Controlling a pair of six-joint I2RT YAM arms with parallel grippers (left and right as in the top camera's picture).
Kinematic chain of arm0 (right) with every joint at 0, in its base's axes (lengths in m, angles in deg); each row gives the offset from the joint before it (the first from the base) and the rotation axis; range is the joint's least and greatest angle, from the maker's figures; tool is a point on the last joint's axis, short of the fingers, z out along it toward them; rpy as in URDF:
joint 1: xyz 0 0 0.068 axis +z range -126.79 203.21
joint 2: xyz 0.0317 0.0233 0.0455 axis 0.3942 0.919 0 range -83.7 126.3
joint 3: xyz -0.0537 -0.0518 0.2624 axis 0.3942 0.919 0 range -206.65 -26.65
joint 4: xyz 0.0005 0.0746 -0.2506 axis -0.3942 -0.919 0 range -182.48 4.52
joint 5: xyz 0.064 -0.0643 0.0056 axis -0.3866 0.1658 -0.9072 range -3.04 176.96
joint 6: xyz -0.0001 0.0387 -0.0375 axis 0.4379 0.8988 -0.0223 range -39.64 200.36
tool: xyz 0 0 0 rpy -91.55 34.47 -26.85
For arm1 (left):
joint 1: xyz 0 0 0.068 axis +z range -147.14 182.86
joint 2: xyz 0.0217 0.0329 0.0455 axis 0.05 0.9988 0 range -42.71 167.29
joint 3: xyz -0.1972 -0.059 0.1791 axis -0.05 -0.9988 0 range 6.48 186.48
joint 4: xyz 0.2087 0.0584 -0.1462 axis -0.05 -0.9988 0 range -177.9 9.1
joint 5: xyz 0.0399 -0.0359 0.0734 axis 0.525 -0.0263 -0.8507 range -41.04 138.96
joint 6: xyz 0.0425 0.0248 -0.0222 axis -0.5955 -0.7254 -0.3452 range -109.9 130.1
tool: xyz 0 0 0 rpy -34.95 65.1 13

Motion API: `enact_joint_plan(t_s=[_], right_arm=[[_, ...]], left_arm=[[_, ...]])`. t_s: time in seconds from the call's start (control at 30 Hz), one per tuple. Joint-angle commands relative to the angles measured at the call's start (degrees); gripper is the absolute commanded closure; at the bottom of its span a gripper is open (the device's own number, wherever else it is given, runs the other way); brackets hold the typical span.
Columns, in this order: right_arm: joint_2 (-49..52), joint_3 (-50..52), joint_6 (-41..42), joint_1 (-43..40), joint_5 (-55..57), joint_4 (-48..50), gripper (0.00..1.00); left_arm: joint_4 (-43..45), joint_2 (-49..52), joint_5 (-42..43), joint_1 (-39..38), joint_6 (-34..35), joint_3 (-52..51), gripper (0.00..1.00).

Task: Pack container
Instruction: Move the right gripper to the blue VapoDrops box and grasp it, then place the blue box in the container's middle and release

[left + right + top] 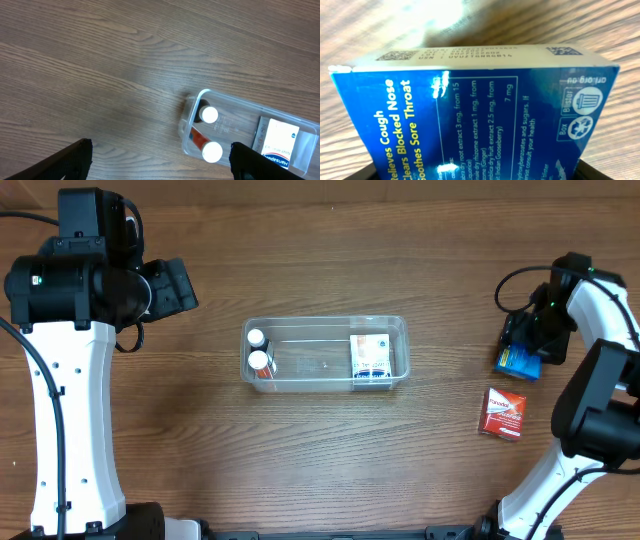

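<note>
The clear container (325,320) sits mid-table and holds two white-capped bottles (259,362) at its left end and a white box (371,358) at its right end. It also shows in the left wrist view (191,102). My left gripper (160,165) is open and empty, above bare wood to the left of the container. My right gripper (532,338) is at the far right, closed on a blue medicine box (517,362). That blue box (480,115) fills the right wrist view between the fingers.
A red box (503,412) lies on the table just in front of the blue box, near the right arm's base. The left arm stands along the left side of the table.
</note>
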Motion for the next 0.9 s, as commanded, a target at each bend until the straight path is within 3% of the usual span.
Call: enact_joint_plan(t_s=[0.0, 0.2, 0.37, 0.63, 0.87], right_arm=[[-8.41, -4.07, 1.53, 1.70, -3.72, -1.90, 0.29], [-21.31, -4.31, 3.56, 9.99, -5.49, -4.81, 0.34], [-30.21, -4.31, 11.45, 27.96, -5.40, -5.73, 0.34], [-26.21, -4.28, 23.10, 52.17, 0.76, 2.99, 0.33], [-15.72, -4.28, 29.46, 56.26, 1.95, 4.81, 0.33]], left_arm=[[0.11, -0.02, -0.79, 0.15, -1.07, 1.03, 0.11], [0.09, -0.02, -0.76, 0.15, -1.07, 1.05, 0.11], [0.09, -0.02, -0.76, 0.15, -1.07, 1.05, 0.10], [0.04, -0.02, -0.79, 0.15, -1.09, 1.03, 0.09], [0.02, -0.02, -0.79, 0.15, -1.11, 1.05, 0.08]])
